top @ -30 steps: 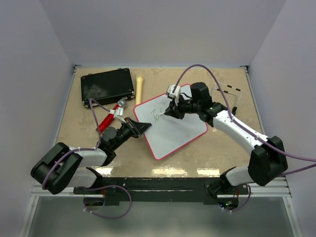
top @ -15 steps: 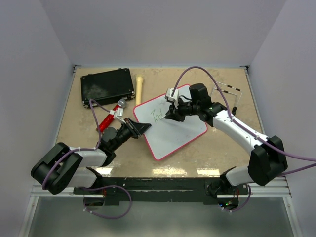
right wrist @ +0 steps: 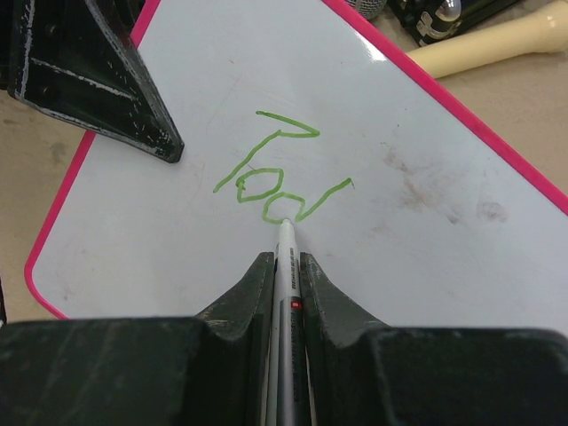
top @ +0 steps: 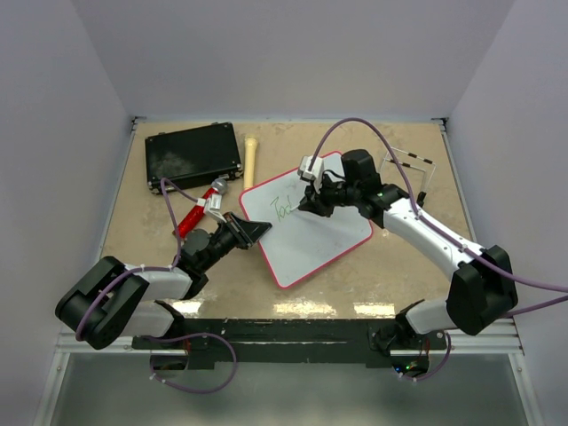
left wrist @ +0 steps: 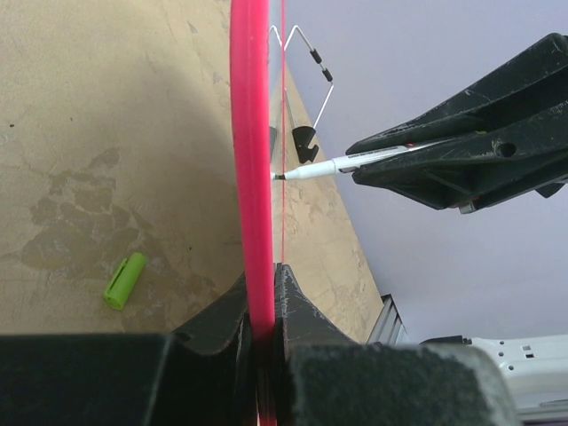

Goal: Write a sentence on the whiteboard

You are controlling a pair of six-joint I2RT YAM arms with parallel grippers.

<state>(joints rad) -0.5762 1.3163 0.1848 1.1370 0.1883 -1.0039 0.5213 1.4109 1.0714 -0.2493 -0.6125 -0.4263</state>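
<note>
The whiteboard point(top: 311, 231) is held up over the table's middle, white with a red-pink rim. My left gripper point(top: 257, 230) is shut on its left rim, seen edge-on in the left wrist view point(left wrist: 251, 160). My right gripper point(top: 312, 202) is shut on a white marker point(right wrist: 286, 266), whose tip touches the board point(right wrist: 426, 266). The sentence point(right wrist: 271, 182) is a few green cursive letters, reading about "Tod"; it also shows in the top view point(top: 283, 208). In the left wrist view the marker point(left wrist: 311, 170) touches the board's face.
A black case point(top: 193, 155) sits at the back left, with a cream wooden handle point(top: 251, 160) beside it. A red-handled thing with a round grey head lies left of the board. A wire stand point(top: 406, 169) is at the back right. A green marker cap point(left wrist: 124, 280) lies on the table.
The right gripper moved the marker a little along the board, and the green writing grew by about one more letter stroke. The left arm has not moved.
</note>
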